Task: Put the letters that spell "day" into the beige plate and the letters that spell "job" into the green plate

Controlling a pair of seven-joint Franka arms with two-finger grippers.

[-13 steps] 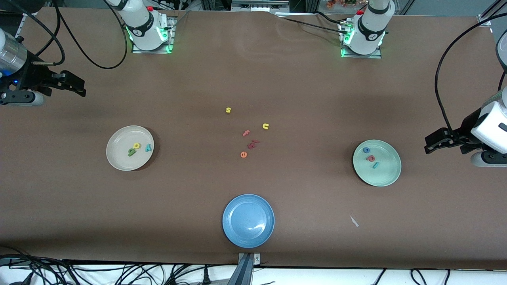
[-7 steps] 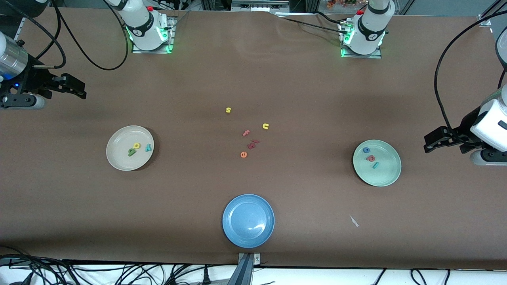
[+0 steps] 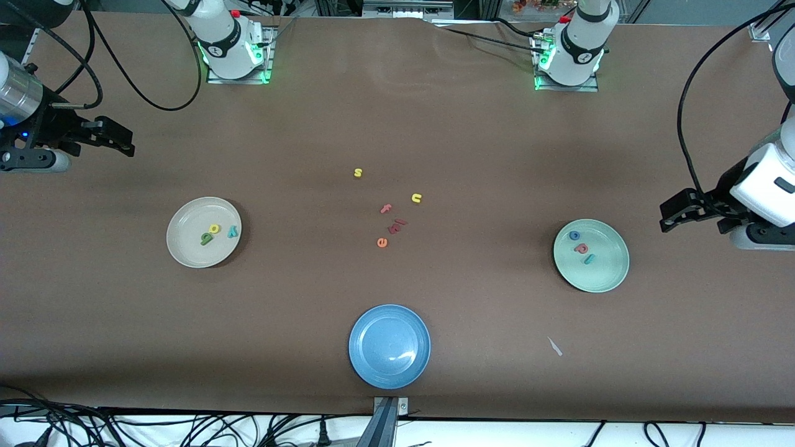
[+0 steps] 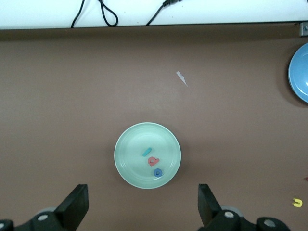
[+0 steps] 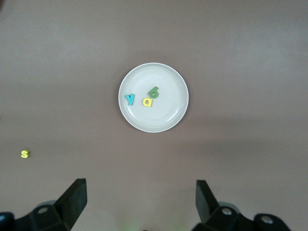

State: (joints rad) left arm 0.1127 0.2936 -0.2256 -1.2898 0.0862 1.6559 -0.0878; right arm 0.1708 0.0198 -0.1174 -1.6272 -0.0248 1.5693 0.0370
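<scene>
the olive-green "d", yellow "a" and teal "y" lie in the beige plate toward the right arm's end of the table, while the blue "o", pink "b" and teal "j" lie in the green plate toward the left arm's end. the right gripper and left gripper hang above bare table near its ends, fingers spread wide, holding nothing. loose letters sit mid-table, the blue plate nearer the camera.

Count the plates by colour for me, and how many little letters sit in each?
Beige plate: 1, holding 3 letters
Green plate: 1, holding 3 letters
Blue plate: 1, holding 0 letters
Total: 3 plates, 6 letters in plates
</scene>
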